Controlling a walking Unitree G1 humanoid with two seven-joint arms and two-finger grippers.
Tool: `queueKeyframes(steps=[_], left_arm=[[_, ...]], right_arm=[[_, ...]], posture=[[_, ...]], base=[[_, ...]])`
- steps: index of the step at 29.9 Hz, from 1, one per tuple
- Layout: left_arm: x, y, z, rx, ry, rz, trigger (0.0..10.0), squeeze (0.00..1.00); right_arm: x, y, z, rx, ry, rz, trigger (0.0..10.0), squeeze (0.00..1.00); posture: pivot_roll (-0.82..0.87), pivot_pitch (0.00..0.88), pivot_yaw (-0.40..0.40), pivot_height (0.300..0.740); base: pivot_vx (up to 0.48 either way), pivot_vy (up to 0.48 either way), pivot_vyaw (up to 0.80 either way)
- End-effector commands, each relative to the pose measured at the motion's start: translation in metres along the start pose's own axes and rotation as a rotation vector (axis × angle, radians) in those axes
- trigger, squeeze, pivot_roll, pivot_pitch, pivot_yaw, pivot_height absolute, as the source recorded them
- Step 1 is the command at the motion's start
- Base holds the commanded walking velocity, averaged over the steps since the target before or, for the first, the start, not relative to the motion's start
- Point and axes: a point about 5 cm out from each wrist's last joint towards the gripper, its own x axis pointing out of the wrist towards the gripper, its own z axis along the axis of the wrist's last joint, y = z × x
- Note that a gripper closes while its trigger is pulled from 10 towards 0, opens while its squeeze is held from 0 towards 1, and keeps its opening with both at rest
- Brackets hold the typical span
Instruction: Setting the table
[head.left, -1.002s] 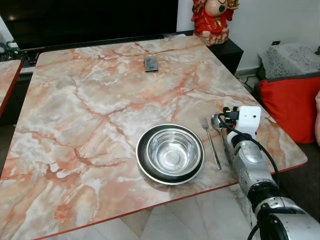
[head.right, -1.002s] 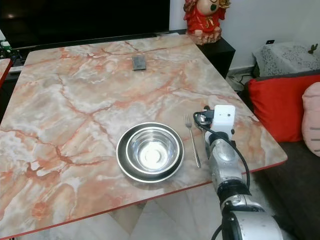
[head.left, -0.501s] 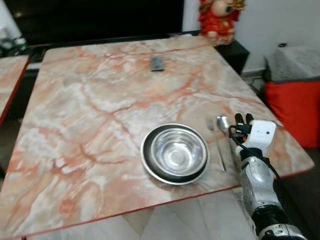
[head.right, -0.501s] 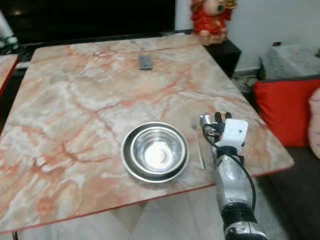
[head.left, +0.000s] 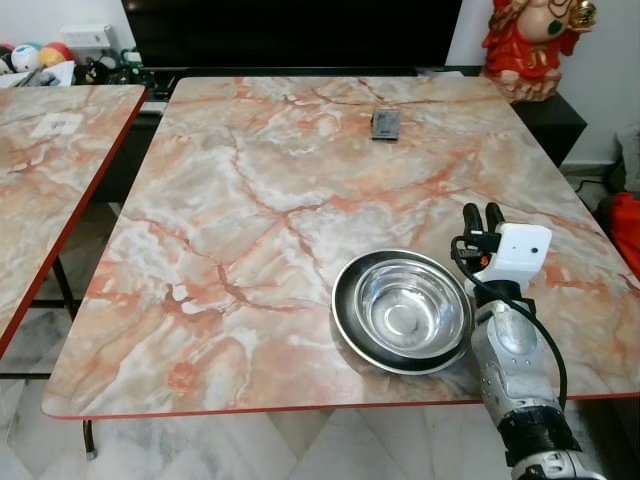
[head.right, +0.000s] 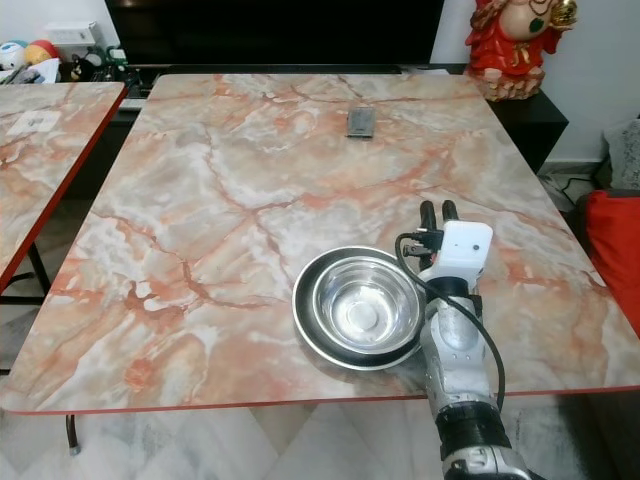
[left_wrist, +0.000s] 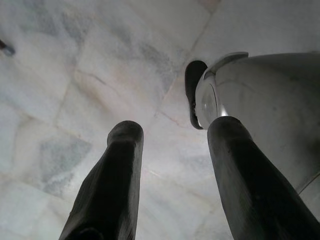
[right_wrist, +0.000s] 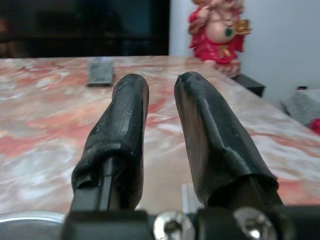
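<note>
Steel bowl (head.left: 402, 312) sits near the desk's (head.left: 250, 200) front edge. Right gripper (head.left: 480, 214) hovers just beside it, fingers (right_wrist: 125, 130) slightly parted, empty. Left gripper (left_wrist: 172, 165) hangs over the floor (left_wrist: 75, 65), fingers released.

The table (head.left: 300, 200) has a marbled top of cream and pale grey with orange-red veins and a red edge; a second table (head.left: 50, 150) to its left shows the same pattern and red edge. On the first table, the bowl (head.left: 405, 312) is shiny silver steel set on a black plate (head.left: 345, 335), a small dark grey object (head.left: 385, 124) lies toward the far side from the bowl, and the right gripper (head.left: 480, 215) beside the bowl has black fingers, a white wrist block and a silver arm. Beyond the table's far right corner stands a red and gold figurine (head.left: 530, 45), and the floor (left_wrist: 75, 75) is pale grey marbled tile behind the left gripper (left_wrist: 175, 175) and its black fingers.
</note>
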Motion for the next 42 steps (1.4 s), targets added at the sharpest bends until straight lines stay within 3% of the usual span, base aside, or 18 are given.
queueKeyframes(steps=[1,8,18,30,42], left_arm=[[-0.002,-0.004,-0.009,-0.002,0.035,-0.009,10.0,0.0],[0.003,0.0,0.008,0.001,0.001,-0.005,10.0,0.0],[0.005,0.007,0.017,-0.007,-0.013,0.016,10.0,0.0],[-0.001,0.019,-0.002,-0.038,0.035,0.045,10.0,0.0],[-0.005,0.014,-0.016,-0.052,0.062,0.04,10.0,0.0]], right_arm=[[-0.002,-0.005,0.004,0.002,-0.015,-0.019,10.0,0.0],[-0.01,-0.007,-0.003,-0.016,0.022,-0.02,10.0,0.0],[-0.016,-0.003,-0.008,-0.009,0.052,-0.013,10.0,0.0],[-0.014,0.001,-0.007,-0.058,0.06,0.019,10.0,0.0],[-0.014,0.001,-0.006,-0.036,0.063,0.007,10.0,0.0]], posture=[[-0.01,0.084,-0.031,0.74],[-0.03,0.02,-0.027,0.74],[-0.03,0.0,-0.024,0.74],[-0.02,0.019,-0.032,0.74],[0.0,0.057,-0.035,0.74]], base=[[0.0,0.0,0.0],[0.0,0.0,0.0],[0.0,0.0,0.0],[0.0,0.331,0.21],[0.0,0.48,0.11]])
